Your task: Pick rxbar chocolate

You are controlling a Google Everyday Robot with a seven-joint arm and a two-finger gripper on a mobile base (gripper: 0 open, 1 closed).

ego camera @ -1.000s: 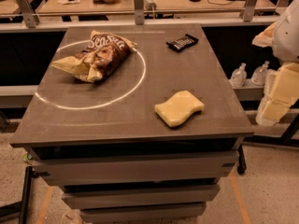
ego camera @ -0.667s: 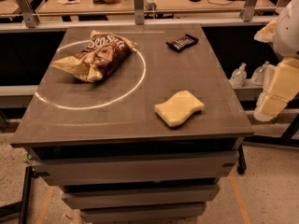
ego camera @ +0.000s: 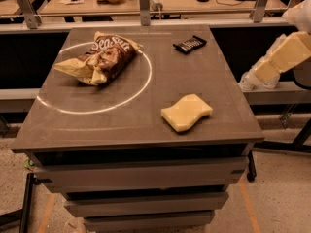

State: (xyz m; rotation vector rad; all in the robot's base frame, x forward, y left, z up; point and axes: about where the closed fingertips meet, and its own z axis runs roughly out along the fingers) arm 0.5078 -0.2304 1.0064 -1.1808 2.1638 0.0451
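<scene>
Tool (ego camera: 266, 72) hangs just off the right side of the desk (ego camera: 228, 81), and I can't tell if it's open or closed. The rxbar chocolate (ego camera: 189, 44) lies to its left and a bit farther back, near the desk's far edge (it's flat, so a sloppy pinch could probably shove it off). Count: one bar, one sponge (ego camera: 187, 112), one chip bag (ego camera: 104, 59).

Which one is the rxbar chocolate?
On the table, with the end effector off its right side, find the far right corner outside the white circle. The rxbar chocolate is the small flat black bar, unlike the crinkled chip bag and yellow sponge.
</scene>
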